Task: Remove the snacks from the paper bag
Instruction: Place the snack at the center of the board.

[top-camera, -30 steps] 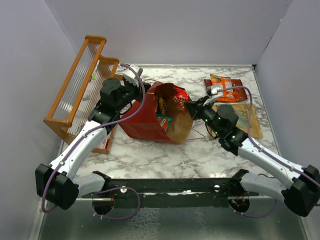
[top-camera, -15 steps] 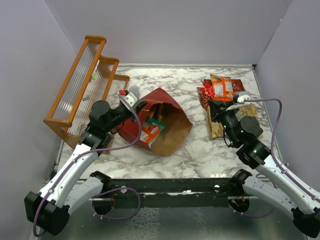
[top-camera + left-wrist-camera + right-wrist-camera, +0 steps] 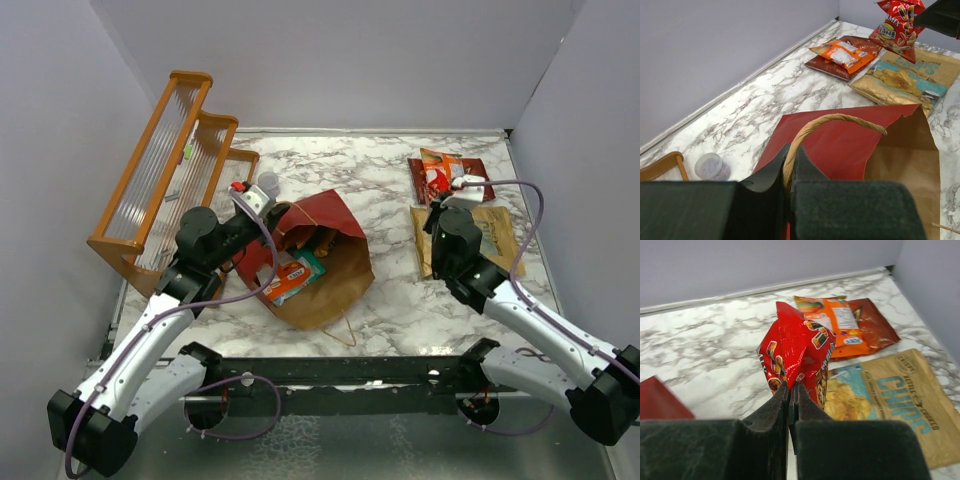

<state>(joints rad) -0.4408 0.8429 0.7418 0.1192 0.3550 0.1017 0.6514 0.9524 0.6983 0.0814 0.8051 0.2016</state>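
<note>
Right wrist view: pinched small red packet point(image 3: 795, 352) in fully closed right claw point(image 3: 790, 386), near chip bag point(image 3: 880, 405) ahead, ready for setting down. Clamped twine handle point(image 3: 835, 118) in closed left claw point(image 3: 790, 152), steadying paper bag point(image 3: 840, 145) below.

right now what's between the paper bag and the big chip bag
Nothing but bare marble table. The top view shows that open strip separating the paper bag from the chip bag.
</note>
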